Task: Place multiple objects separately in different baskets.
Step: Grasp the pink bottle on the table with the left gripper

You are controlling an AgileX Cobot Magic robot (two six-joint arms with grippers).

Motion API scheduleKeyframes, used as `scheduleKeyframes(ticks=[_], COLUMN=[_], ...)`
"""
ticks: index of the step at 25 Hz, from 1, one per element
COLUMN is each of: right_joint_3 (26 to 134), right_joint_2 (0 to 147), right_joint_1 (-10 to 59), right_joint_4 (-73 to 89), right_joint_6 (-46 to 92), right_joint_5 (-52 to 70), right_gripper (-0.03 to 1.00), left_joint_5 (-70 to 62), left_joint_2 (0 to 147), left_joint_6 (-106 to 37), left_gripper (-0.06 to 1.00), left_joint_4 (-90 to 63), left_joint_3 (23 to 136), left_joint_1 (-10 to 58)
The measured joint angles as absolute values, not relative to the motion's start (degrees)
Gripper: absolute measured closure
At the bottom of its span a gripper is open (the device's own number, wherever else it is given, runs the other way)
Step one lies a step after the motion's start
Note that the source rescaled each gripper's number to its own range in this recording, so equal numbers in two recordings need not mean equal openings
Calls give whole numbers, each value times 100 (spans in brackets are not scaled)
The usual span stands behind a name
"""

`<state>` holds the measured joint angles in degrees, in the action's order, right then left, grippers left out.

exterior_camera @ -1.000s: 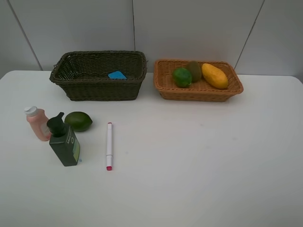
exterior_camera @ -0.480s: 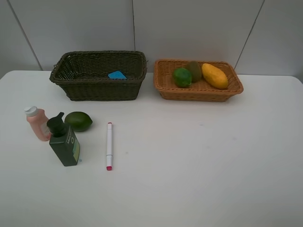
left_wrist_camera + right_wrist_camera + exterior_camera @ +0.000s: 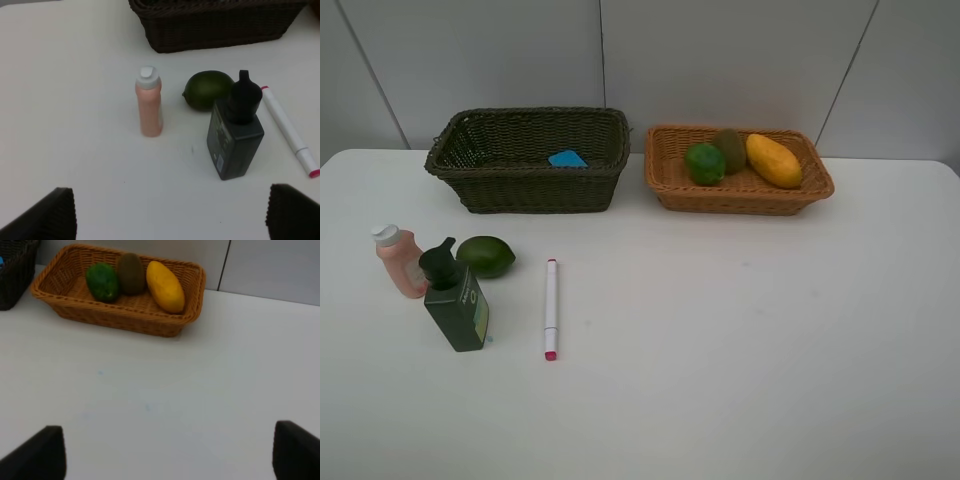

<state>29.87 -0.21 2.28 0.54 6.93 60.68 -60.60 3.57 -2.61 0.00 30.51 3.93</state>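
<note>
- Currently the left end effector (image 3: 172, 214) is spread wide, its two dark fingertips (image 3: 55, 215) at the lower corners of the left wrist view, with nothing between them but bare worktop (image 3: 740, 340).
- The right end effector (image 3: 167, 450) is just as wide apart and has hold of nothing; it hangs over a bare stretch of worktop, well apart from the tan basket (image 3: 740, 198).
- Two wicker baskets sit side by side at the far edge of the worktop by the wall. The dark basket (image 3: 525, 190) is on the left and the tan one on the right, with a narrow gap between them.
- A blue eraser (image 3: 567, 158) lies inside the dark basket, toward its far wall.
- The tan basket holds a green fruit (image 3: 704, 163), a kiwi (image 3: 729, 148) and a mango (image 3: 773, 160) in a row, the kiwi in the middle.
- Four things stand or lie on the worktop in front of the dark basket.
- A pink bottle (image 3: 398, 262) with a white cap stands upright, farthest left.
- A dark green pump bottle (image 3: 457, 300) stands upright beside it, nearer the front edge.
- A loose green fruit (image 3: 486, 256) rests just behind the pump bottle; whether they touch cannot be told.
- A white marker (image 3: 551, 307) lies flat to the right of the pump bottle, apart from it, with its pink tip pointing away from the baskets.
</note>
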Motion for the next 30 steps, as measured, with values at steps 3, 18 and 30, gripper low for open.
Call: scheduleKeyframes(ticks=[3, 18, 30], right_joint_3=[2987, 2987, 2987], right_joint_2=[-21, -21, -21], right_joint_1=[228, 228, 228], right_joint_4=[54, 54, 56], right_joint_6=[693, 693, 693], right_joint_5=[6068, 6068, 6068], right_gripper=[-3, -3, -3], left_joint_5=[-6039, -5007, -3995], left_joint_2=[875, 4403, 6939], left_joint_6=[-261, -285, -231], left_gripper=[-5, -5, -5], left_joint_4=[0, 44, 81], left_joint_3=[3303, 4554, 5079], left_joint_1=[393, 393, 393])
